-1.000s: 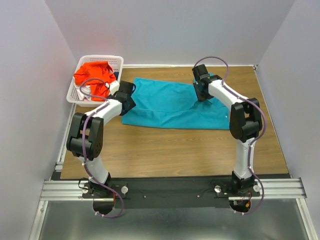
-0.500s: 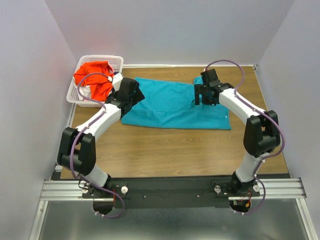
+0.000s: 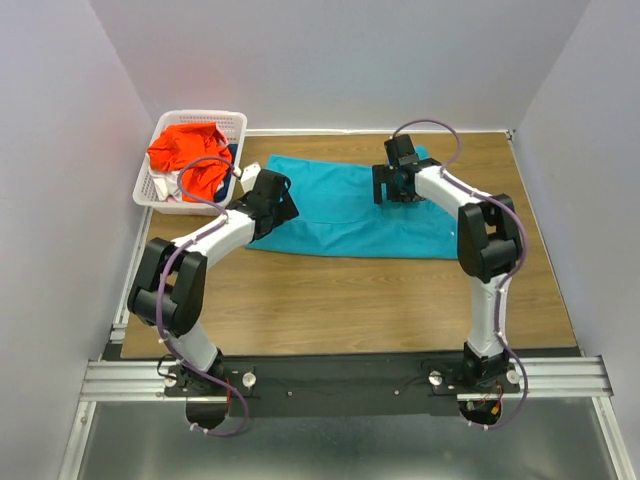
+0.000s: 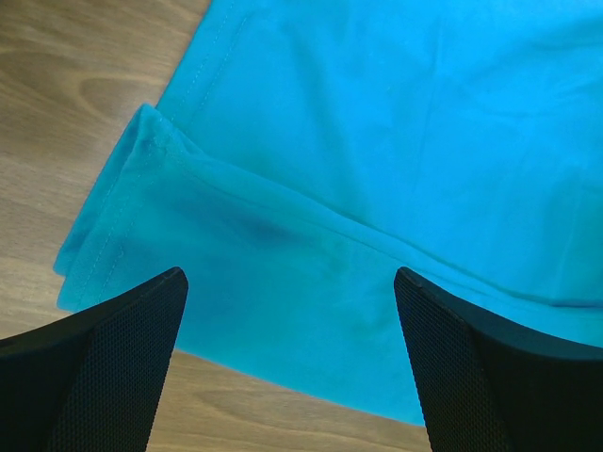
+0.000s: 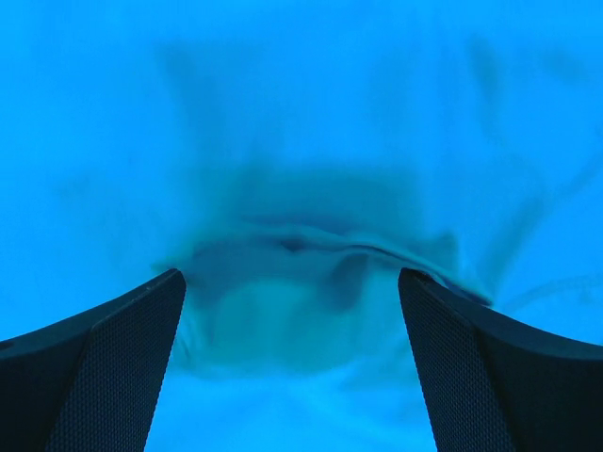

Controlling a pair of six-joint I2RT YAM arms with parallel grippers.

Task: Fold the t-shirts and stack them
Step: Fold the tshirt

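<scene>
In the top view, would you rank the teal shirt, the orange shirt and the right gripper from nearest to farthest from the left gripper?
1. The teal shirt, directly beneath the left gripper.
2. The orange shirt, in the basket to its left.
3. The right gripper, across the shirt to its right.

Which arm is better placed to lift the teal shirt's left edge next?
Left arm: its jaws stand open right above that edge of the teal shirt; the right arm hovers toward its other end.

Nothing legible is showing: no text, label, brand, number or sign is appearing on the teal t-shirt point(image 3: 340, 215) or the basket point(image 3: 200, 114).
</scene>
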